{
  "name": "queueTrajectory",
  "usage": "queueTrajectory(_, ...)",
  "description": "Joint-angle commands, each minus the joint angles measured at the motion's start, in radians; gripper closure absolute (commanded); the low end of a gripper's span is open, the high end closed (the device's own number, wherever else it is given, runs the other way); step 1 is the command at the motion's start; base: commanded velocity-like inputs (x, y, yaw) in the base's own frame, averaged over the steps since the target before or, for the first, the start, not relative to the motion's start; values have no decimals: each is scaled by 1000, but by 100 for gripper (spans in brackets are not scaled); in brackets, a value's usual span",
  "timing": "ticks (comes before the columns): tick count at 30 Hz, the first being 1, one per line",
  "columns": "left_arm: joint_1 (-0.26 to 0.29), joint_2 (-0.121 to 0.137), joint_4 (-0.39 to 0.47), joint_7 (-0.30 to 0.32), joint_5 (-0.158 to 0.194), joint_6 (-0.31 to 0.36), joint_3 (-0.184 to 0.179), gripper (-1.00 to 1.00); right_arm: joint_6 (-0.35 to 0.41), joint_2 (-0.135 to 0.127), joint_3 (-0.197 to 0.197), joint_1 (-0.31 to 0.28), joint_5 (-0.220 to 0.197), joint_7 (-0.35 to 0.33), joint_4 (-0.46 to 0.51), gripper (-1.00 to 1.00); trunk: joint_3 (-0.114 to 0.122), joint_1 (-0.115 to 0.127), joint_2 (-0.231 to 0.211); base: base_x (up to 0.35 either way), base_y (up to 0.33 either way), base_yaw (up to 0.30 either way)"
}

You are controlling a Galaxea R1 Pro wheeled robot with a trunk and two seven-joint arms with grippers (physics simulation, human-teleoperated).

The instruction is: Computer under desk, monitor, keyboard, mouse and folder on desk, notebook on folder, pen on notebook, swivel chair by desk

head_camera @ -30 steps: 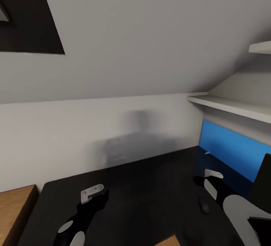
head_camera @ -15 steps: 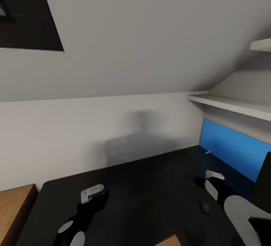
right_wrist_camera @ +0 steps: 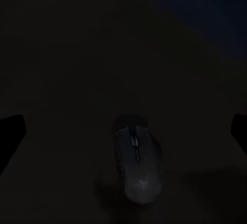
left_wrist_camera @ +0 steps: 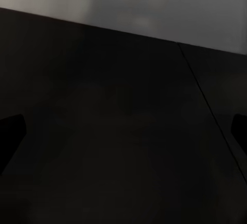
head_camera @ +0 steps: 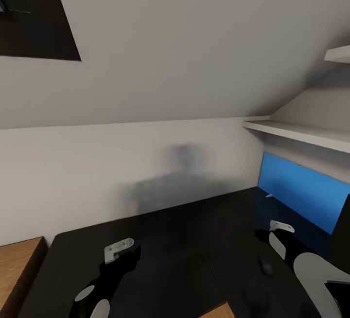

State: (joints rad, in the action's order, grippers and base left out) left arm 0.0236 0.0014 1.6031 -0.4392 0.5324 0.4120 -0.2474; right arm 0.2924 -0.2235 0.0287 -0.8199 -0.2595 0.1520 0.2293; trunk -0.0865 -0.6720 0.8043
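Note:
The mouse [head_camera: 265,263] [right_wrist_camera: 137,165], small, dark and oval, lies on the black desk [head_camera: 175,240] at the right. My right gripper [head_camera: 261,234] [right_wrist_camera: 123,131] hovers open just beyond it, apart from it, with the mouse between and below its fingertips [right_wrist_camera: 10,131] in the right wrist view. My left gripper [head_camera: 132,254] [left_wrist_camera: 123,131] is open over the bare desk top [left_wrist_camera: 113,106] on the left. The monitor [head_camera: 343,220] shows as a dark edge at the far right. A small white sliver [head_camera: 269,195] lies at the foot of the blue panel; I cannot tell what it is.
The blue back panel [head_camera: 301,189] runs along the desk's right side under white shelves [head_camera: 301,135]. A sloped grey wall with a dark skylight [head_camera: 34,16] rises behind. A light-wood cabinet [head_camera: 19,269] stands at the left. A seam [left_wrist_camera: 206,106] crosses the desk top.
My right gripper has drifted a little to the right, away from the mouse, which stays put. The view has shifted slightly. The left arm has not moved.

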Motion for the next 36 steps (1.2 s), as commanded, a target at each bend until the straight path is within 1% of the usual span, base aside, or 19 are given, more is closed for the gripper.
queueTrajectory(1,1,0,1,-9,9,2,-1,-100,5,0,3,0,-5,3,2,-100,-5,-4,9,0,0,0)
queueTrajectory(3,1,0,1,-9,9,2,-1,-100,6,-4,3,0,-5,3,2,-100,-11,-12,23,0,0,0)
queueTrajectory(4,1,0,1,-9,9,2,-1,-100,5,-12,3,0,-7,2,2,-100,-14,-16,30,0,0,0)
queueTrajectory(11,1,0,1,-9,9,2,-1,-100,6,-24,3,-1,-9,-2,2,-100,-36,-43,79,0,0,0)
queueTrajectory(18,1,0,3,-9,9,2,-1,-100,14,-34,4,-1,-8,-24,2,-100,-58,-69,128,0,0,0)
queueTrajectory(25,1,0,3,-9,9,2,-1,-100,27,-35,4,-1,-7,-26,2,-100,-80,-96,177,0,0,0)
queueTrajectory(36,1,0,3,-9,9,2,-1,-100,69,-38,5,0,-6,-26,2,-100,-115,-138,254,0,0,0)
